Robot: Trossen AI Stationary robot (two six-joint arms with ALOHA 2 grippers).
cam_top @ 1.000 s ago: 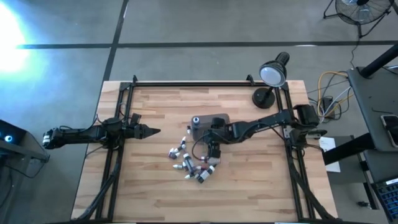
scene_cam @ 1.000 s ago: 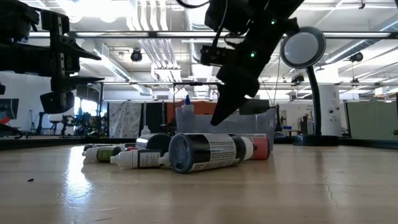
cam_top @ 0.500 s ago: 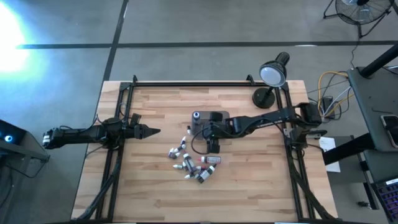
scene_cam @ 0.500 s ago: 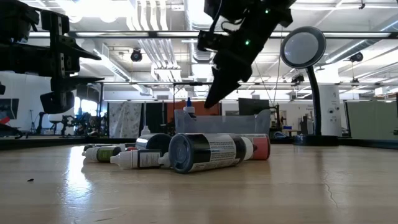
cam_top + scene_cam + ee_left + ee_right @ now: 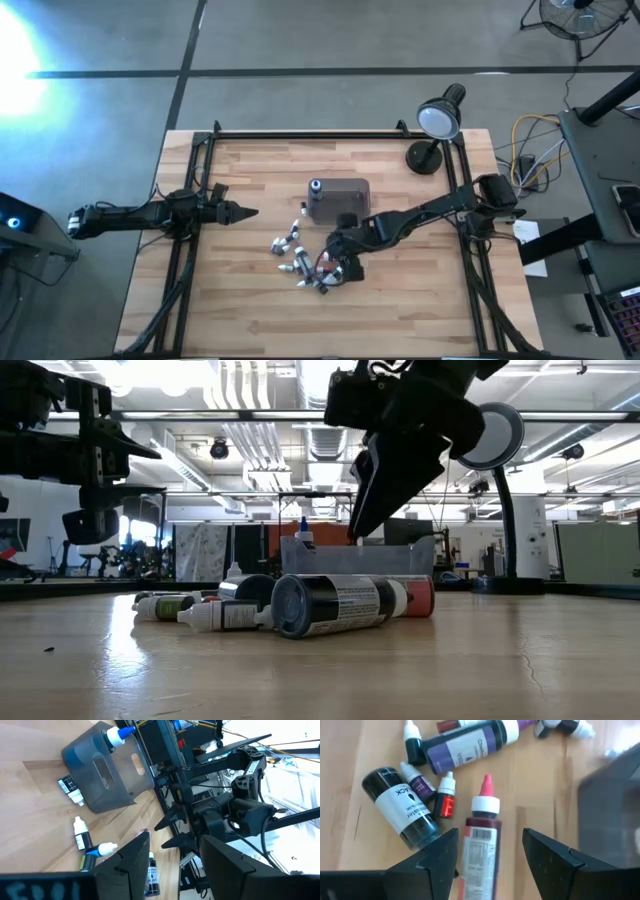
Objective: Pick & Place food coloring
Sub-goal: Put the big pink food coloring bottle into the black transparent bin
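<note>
Several food coloring bottles (image 5: 305, 262) lie in a loose heap on the wooden table, near its middle. Some are tiny droppers; a black one (image 5: 400, 807), a purple one (image 5: 465, 742) and a dark red one with a pink cap (image 5: 481, 832) are bigger. My right gripper (image 5: 335, 258) hangs open above the heap, its fingers on either side of the dark red bottle and clear of it in the low view (image 5: 362, 525). A smoky-grey tub (image 5: 340, 198) stands just beyond, with a blue-capped bottle (image 5: 315, 186) upright in it. My left gripper (image 5: 245, 211) waits open at the table's left.
A desk lamp (image 5: 438, 125) stands at the table's far right corner. Black frame rails (image 5: 190, 250) run along the left and right sides. Bare wood lies near the front edge and to the left of the heap.
My right gripper first drew back from the heap toward the tub's near side. It has since swung toward the table's near edge, over the bottles, tipping as it went. Its fingers keep the same gap. No bottle in the heap has moved.
</note>
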